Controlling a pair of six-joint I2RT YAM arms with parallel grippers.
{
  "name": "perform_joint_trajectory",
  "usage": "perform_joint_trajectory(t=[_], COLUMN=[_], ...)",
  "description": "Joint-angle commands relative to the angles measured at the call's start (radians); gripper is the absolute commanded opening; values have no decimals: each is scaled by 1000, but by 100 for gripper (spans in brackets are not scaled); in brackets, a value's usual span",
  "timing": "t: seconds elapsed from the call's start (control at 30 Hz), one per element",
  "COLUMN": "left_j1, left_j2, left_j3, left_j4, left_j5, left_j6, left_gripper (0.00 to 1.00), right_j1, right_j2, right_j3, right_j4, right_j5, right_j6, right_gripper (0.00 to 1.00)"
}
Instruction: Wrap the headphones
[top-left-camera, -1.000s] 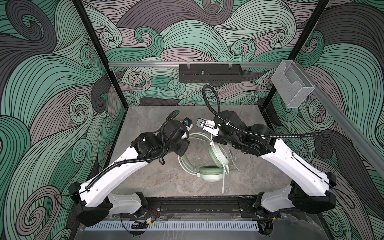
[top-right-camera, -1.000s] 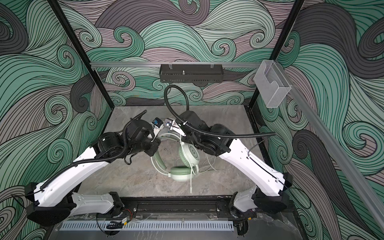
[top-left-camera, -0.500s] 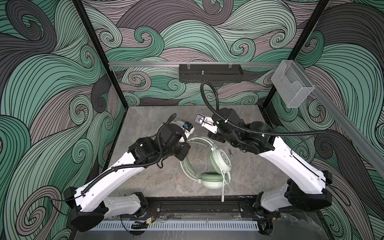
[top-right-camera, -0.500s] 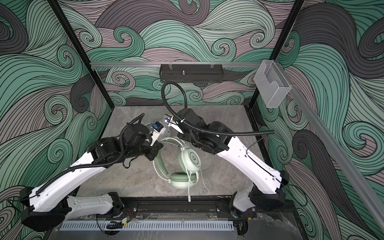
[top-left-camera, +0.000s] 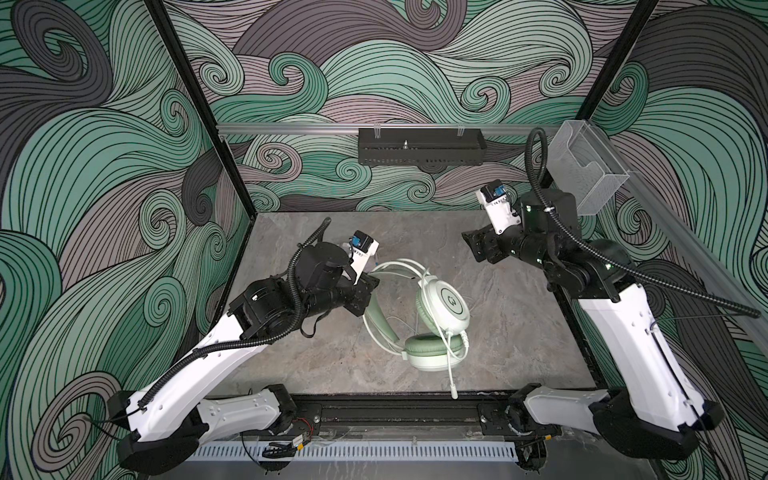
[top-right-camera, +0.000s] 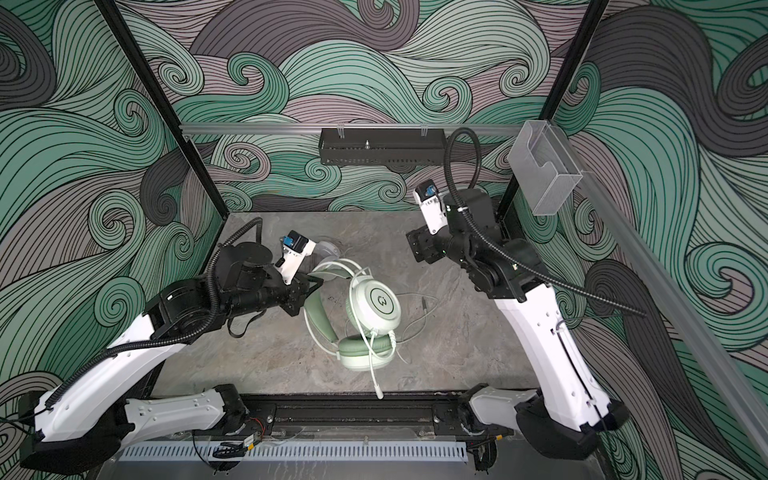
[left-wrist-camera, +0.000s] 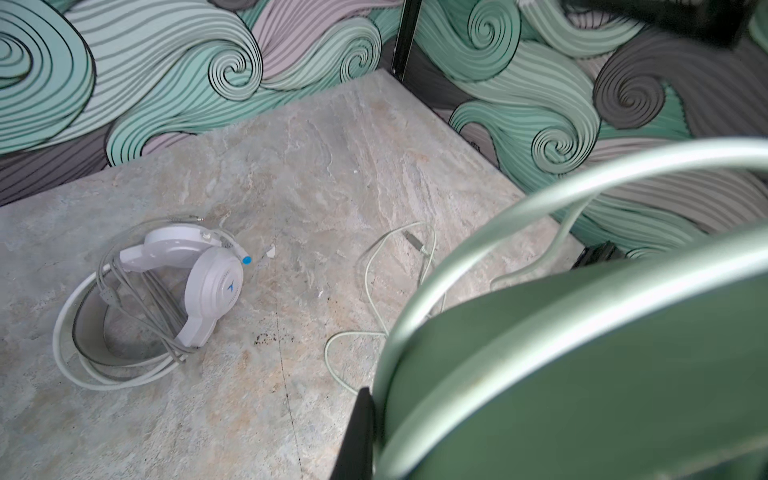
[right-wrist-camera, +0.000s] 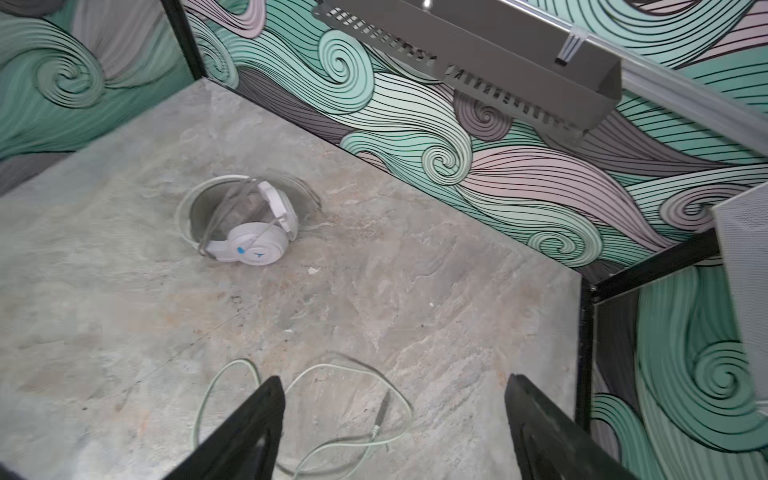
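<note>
**Left gripper (top-left-camera: 370, 286) is clamped on the headband (left-wrist-camera: 582, 353) of the mint headset (top-left-camera: 442, 299); right gripper (right-wrist-camera: 392, 399) hangs wide open and empty, raised clear of the loose cable (right-wrist-camera: 353, 370).**

The mint headset hangs in the air over mid-table (top-left-camera: 519, 332), its cable slack to the right and the plug (right-wrist-camera: 380, 411) lying free. The white headset (left-wrist-camera: 208, 274), cord already coiled about it, lies toward the back left. The wrap likely goes best if the left holds the band steady while the right takes the cable near the earcup, not the plug, and lays snug turns.
</note>
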Motion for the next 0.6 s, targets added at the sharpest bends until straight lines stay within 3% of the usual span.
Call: perform_joint_trajectory(t=[0.0,0.23,0.57], left_j1=[10,11,10], left_j2=[7,54,49], left_j3=[134,275,274], left_j4=[38,-2,55], left_j5=[-42,-101,-90], left_j6=[-108,-166,-225], left_gripper=[0,0,0], right_j1=[-43,-85,-84], right_j2=[-72,-311,-454], right_j3=[-143,-543,-756], right_j4=[150,492,659], right_j5=[-189,-420,-632], right_j6=[90,122,134], right_gripper=[85,87,88])
